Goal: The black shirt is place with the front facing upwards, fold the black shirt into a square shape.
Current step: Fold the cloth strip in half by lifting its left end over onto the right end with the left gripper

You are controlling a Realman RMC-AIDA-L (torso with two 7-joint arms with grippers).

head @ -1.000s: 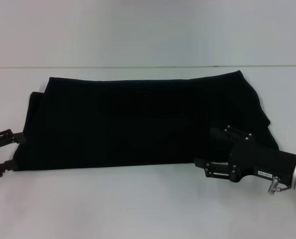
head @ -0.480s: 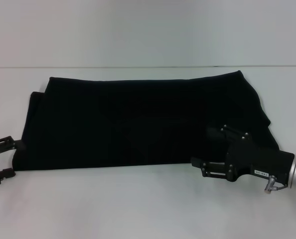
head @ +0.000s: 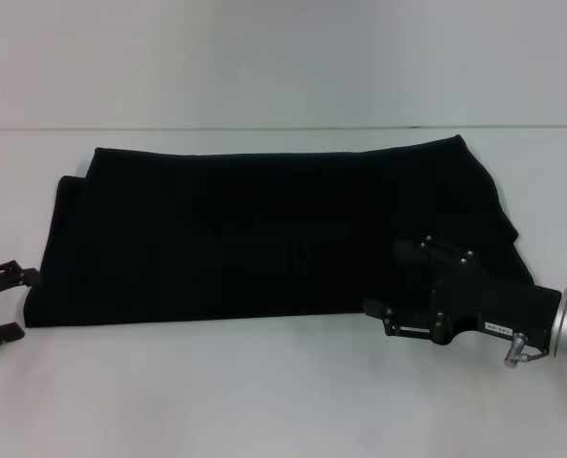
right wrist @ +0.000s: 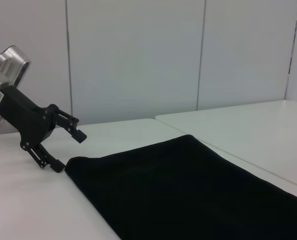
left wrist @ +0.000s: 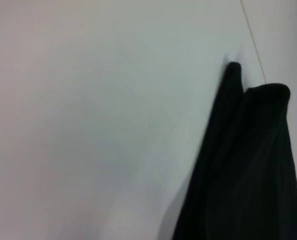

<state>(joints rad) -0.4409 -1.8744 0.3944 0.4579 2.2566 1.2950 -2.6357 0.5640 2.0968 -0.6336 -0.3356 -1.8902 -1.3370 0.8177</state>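
My left claw (head: 4,303) is sitting low on the white counter (head: 264,391), fingers spread apart, just off the left end of the black shirt (head: 264,234) and gripping nothing. The black shirt is lying flat across the middle of the counter as a long, wide band, already folded lengthwise, plain black on top with no lettering showing. Its left end is showing two layered edges, one slightly behind the other; its right end is slanting outward toward the near side. My right claw (head: 384,281) is hovering over the shirt's near right corner, fingers spread apart, one finger over the cloth and one at the near hem.
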